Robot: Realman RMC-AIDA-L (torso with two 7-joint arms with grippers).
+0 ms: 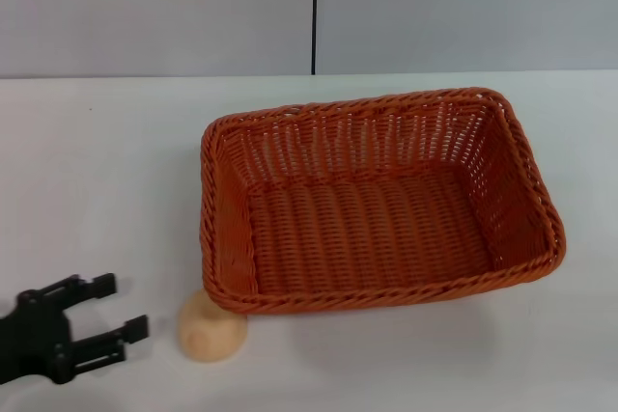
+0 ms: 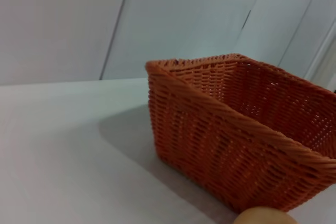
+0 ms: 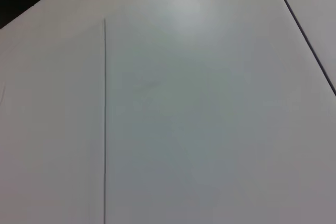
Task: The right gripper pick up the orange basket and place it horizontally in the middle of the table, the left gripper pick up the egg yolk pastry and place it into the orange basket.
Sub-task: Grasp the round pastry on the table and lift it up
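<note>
The left pincer (image 1: 108, 318), partly cut off by the frame edge, hovers released over the white counter (image 1: 97, 171) beside the pastry (image 1: 210, 326). The pastry touches the basket (image 1: 377, 202), whose corner hides its far side. The right pincer is out of sight.

An orange-brown woven basket (image 1: 377, 205) sits on the plain white table (image 1: 97, 171), a pale tan pastry (image 1: 210, 327) at its seven o'clock, beside the black left gripper (image 1: 108, 306).
</note>
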